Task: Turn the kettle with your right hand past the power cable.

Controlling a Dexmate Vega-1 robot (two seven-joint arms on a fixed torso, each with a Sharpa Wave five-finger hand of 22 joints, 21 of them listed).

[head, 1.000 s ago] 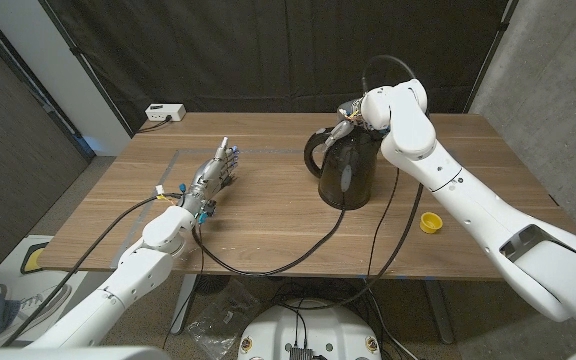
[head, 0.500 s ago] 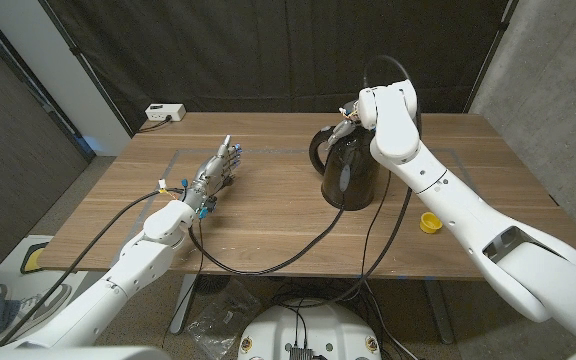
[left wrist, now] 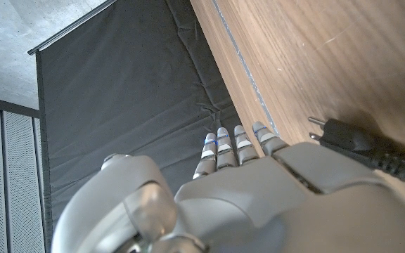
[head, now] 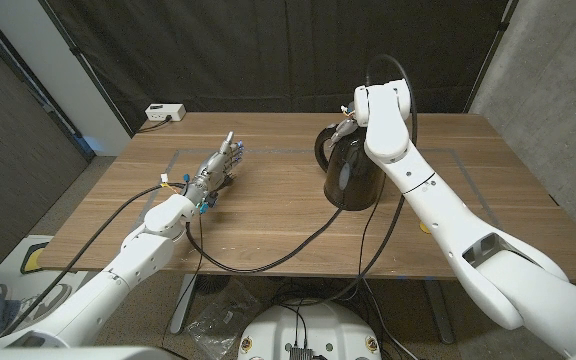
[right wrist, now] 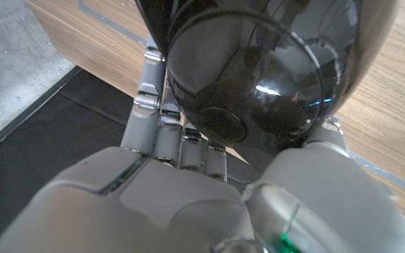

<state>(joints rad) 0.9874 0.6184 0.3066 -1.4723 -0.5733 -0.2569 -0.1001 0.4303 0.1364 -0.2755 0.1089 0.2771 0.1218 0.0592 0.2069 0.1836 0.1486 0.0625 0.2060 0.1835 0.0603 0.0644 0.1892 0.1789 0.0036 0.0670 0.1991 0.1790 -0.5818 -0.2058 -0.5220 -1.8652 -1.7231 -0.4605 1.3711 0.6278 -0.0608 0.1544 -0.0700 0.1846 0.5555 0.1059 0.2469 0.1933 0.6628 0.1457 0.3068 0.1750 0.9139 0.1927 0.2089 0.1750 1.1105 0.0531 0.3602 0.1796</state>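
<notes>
The black kettle stands on the wooden table right of the middle, with its handle pointing to the picture's left. My right hand grips the kettle from above at its top rim. In the right wrist view its fingers lie along the glossy dark body of the kettle. The black power cable runs from the kettle's foot past the table's front edge toward my left arm. Its plug lies on the wood beside my left hand. My left hand holds nothing, fingers stretched out.
A white socket box sits at the table's far left corner. A dark curtain hangs behind the table. My right forearm stretches across the table's right half. Thin cables hang from that arm in front of the kettle.
The kettle has shifted a little to the right with its handle swung toward the back. My right arm has swung in over it. My left hand has edged slightly farther away.
</notes>
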